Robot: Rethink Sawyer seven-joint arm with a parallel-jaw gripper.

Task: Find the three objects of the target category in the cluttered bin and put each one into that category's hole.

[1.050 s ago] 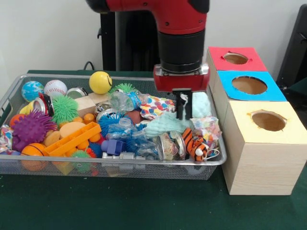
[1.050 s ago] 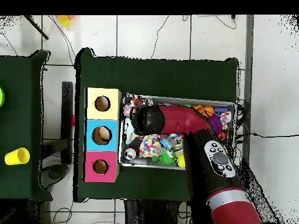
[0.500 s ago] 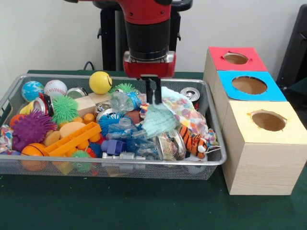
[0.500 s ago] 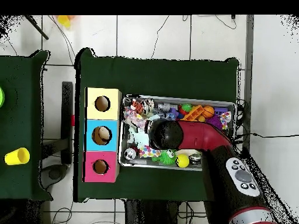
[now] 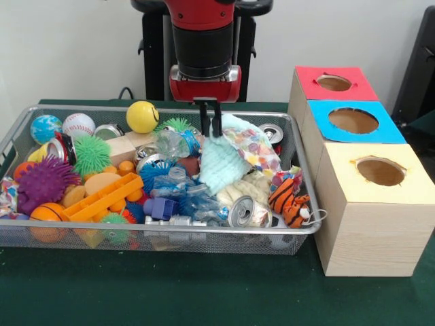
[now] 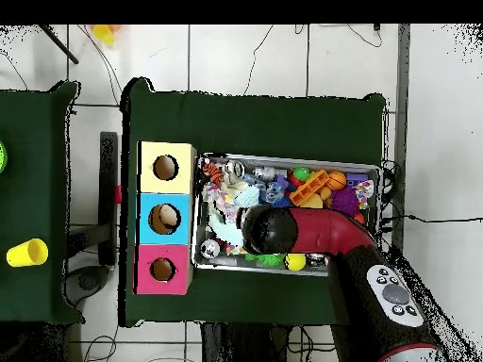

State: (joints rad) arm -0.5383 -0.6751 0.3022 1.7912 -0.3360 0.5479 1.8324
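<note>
From the front, I see my gripper pinched on the top edge of a pale mint cloth, which hangs from the fingers while its lower folds touch the clutter in the wire bin. The cloth's own speckled side lies folded over on the box side, and a striped toy tiger rests in the near corner by a crushed can. I judge that I am in the picking step: one soft item is caught but not clear of the bin. The next move calls for a straight lift until the cloth hangs free, then a carry toward the three boxes, the red box, the blue box and the yellow box. I cannot tell from the frames which hole belongs to cloth. The trailing folds may drag neighbours along.

From overhead, the arm covers the gripper, so I cannot check the grip here. The bin sits on a dark green table with the three boxes touching its side in a row. A second green table stands well apart, with a yellow cup on it. The floor is pale tile crossed by cables.
</note>
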